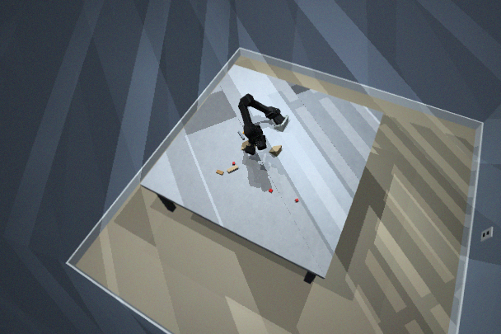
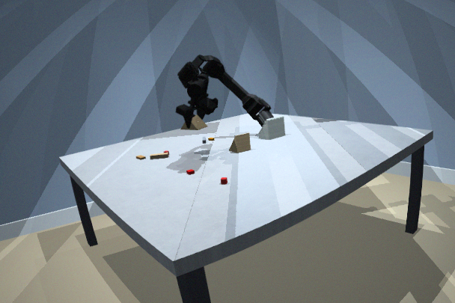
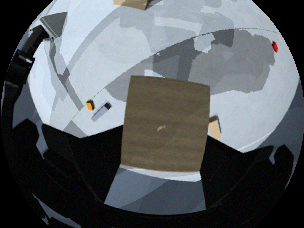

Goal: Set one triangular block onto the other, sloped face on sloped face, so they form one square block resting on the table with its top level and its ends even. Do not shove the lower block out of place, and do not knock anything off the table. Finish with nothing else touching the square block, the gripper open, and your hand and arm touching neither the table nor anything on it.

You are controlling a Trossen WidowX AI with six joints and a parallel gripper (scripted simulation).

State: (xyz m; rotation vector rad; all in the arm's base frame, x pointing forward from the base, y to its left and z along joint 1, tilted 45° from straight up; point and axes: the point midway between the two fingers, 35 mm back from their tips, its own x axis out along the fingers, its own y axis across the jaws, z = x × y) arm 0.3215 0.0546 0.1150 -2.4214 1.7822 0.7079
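Note:
My gripper (image 2: 194, 122) (image 3: 163, 131) is shut on a tan wooden triangular block (image 1: 245, 146) (image 2: 197, 123) (image 3: 167, 120), one finger at each end. The block hangs above the table, with the arm's shadow lying apart on the table top. In the wrist view it shows as a brown square face, and its far faces are hidden. The other triangular block (image 1: 276, 150) (image 2: 240, 144) (image 3: 131, 4) stands apart on the table, nearer the arm's base, with a sloped face showing in the exterior view. Only its edge shows at the top of the wrist view.
A grey wedge (image 1: 282, 124) (image 2: 273, 129) stands at the arm's base. Near the held block lie a small grey-blue piece (image 2: 203, 140) (image 3: 101, 112) and an orange piece (image 2: 211, 139) (image 3: 90, 105). A tan strip (image 1: 232, 169), a brown piece (image 1: 219, 172) and red cubes (image 1: 270, 190) (image 2: 224, 180) lie farther out.

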